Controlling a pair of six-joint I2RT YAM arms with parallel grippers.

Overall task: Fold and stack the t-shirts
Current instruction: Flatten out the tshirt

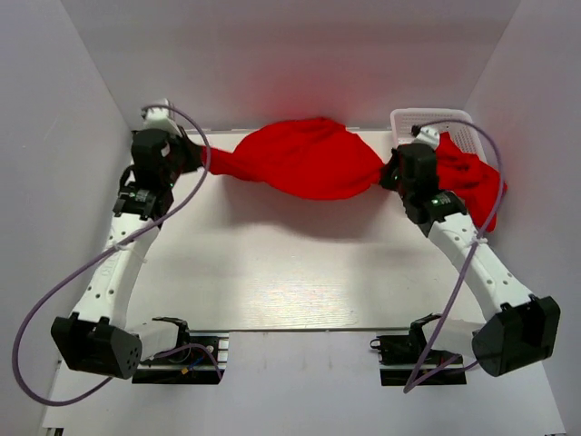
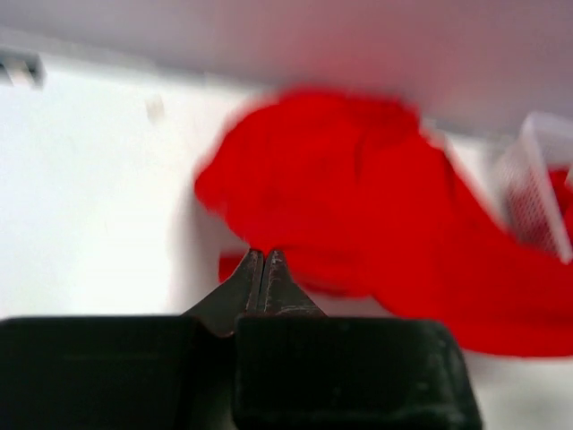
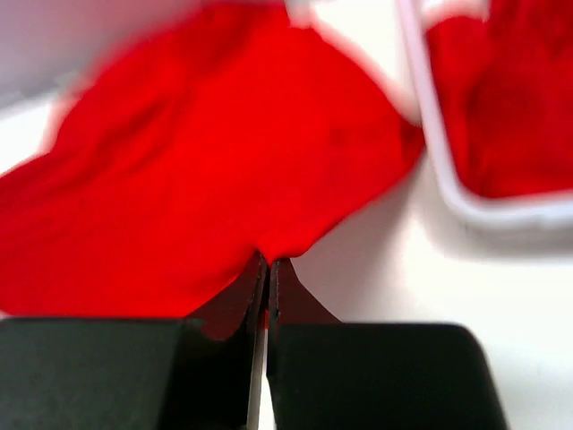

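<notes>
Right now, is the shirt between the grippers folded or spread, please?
Neither: the t-shirt hangs bunched, stretched between the left gripper and right gripper, each shut on an end.

The t-shirt (image 1: 304,156) is soft, matt red cloth, creased into loose folds. The basket (image 1: 427,116) is smooth white plastic lattice. The surface (image 1: 290,272) is white and smooth with a faint sheen. The left gripper (image 2: 264,260) and right gripper (image 3: 267,267) look like dark, matt plastic.
</notes>
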